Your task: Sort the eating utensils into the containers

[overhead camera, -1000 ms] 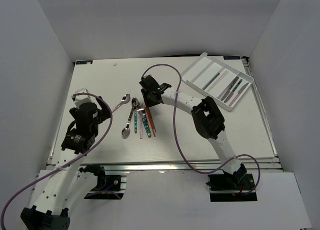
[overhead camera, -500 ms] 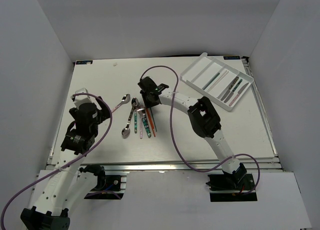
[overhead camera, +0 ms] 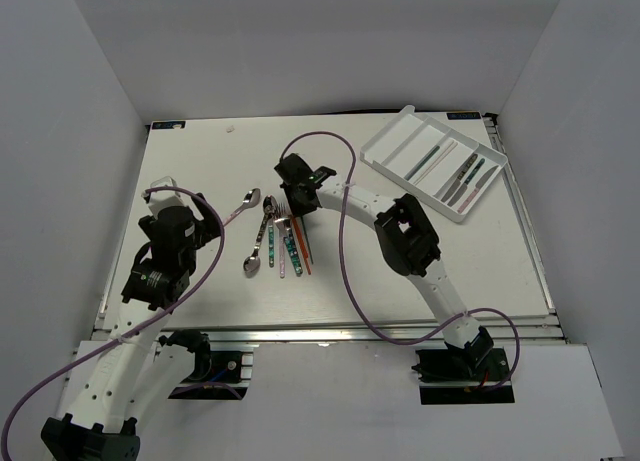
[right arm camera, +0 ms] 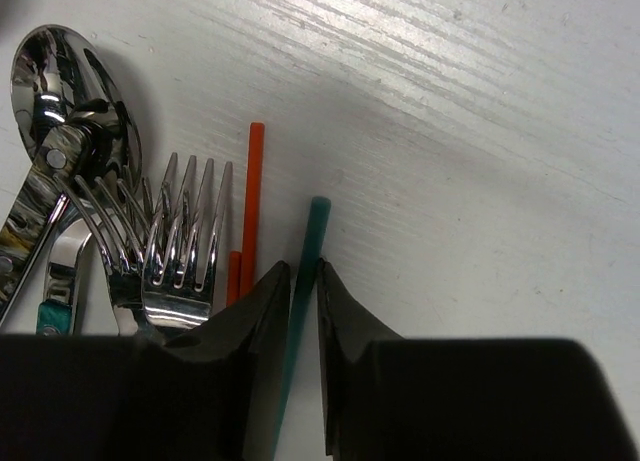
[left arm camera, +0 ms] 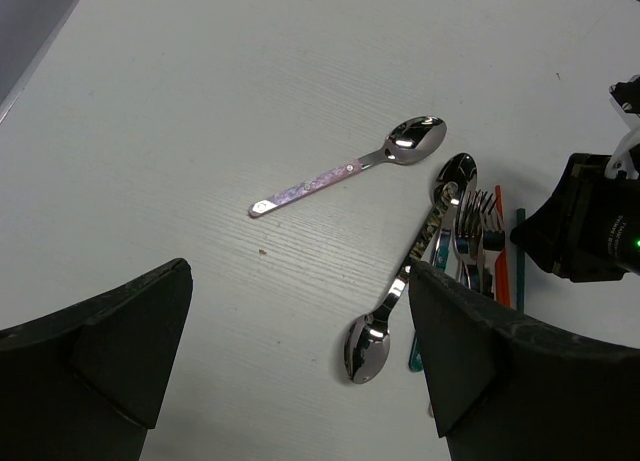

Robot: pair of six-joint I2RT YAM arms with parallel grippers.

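Note:
A pile of eating utensils (overhead camera: 282, 239) lies mid-table: spoons, forks (right arm camera: 185, 243), orange chopsticks (right arm camera: 250, 196) and a green chopstick (right arm camera: 310, 243). My right gripper (right arm camera: 300, 277) is down at the pile's far end, its jaws shut on the green chopstick, which still lies on the table. A pink-handled spoon (left arm camera: 345, 169) lies apart to the left, also in the top view (overhead camera: 243, 203). My left gripper (overhead camera: 165, 233) hangs open and empty above the table's left side. The white tray (overhead camera: 400, 133) at the far right holds several utensils in its compartments.
The right arm's purple cable (overhead camera: 345, 211) loops over the table's middle. White walls close in the table on three sides. The table's front edge (overhead camera: 320, 326) runs just beyond the arm bases.
The right gripper has shifted slightly lower onto the far end of the pile. The left arm has not moved.

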